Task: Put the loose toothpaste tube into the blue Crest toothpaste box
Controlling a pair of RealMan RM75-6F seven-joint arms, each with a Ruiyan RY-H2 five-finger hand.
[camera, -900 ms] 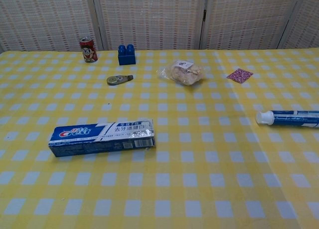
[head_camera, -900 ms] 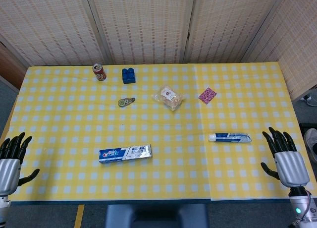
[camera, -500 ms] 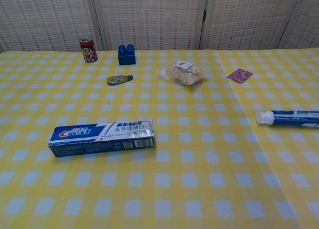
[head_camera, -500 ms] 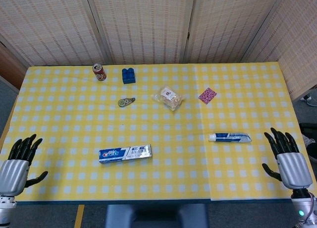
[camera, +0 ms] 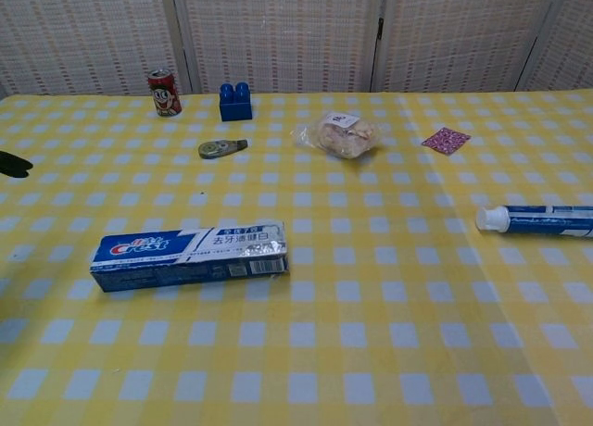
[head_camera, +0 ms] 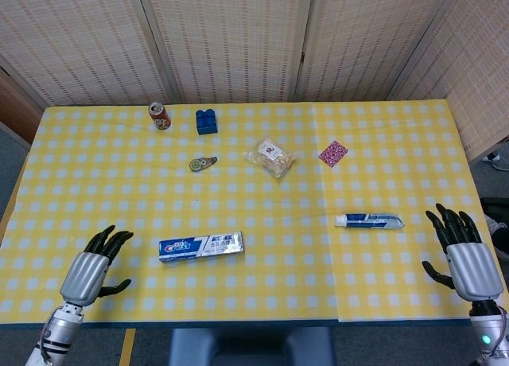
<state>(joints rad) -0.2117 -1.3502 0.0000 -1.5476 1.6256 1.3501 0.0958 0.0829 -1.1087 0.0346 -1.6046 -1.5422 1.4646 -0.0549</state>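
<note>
The blue Crest toothpaste box [head_camera: 200, 246] [camera: 189, 256] lies flat on the yellow checked table, left of centre near the front. The loose toothpaste tube [head_camera: 368, 219] [camera: 538, 220] lies to the right, its white cap pointing left. My left hand [head_camera: 91, 269] is open, fingers spread, over the table a short way left of the box; only a dark fingertip [camera: 15, 164] shows at the chest view's left edge. My right hand [head_camera: 464, 253] is open, fingers spread, at the table's right edge, right of the tube and apart from it.
At the back stand a red can [head_camera: 160, 115] and a blue toy brick [head_camera: 207, 121]. A tape dispenser [head_camera: 202, 164], a bag of snacks [head_camera: 271, 157] and a small patterned pouch [head_camera: 332, 153] lie mid-table. Woven screens close off the back.
My left hand has moved right, from over the table's left edge to over the table near the box. The right hand has barely shifted. Box and tube have not moved.
</note>
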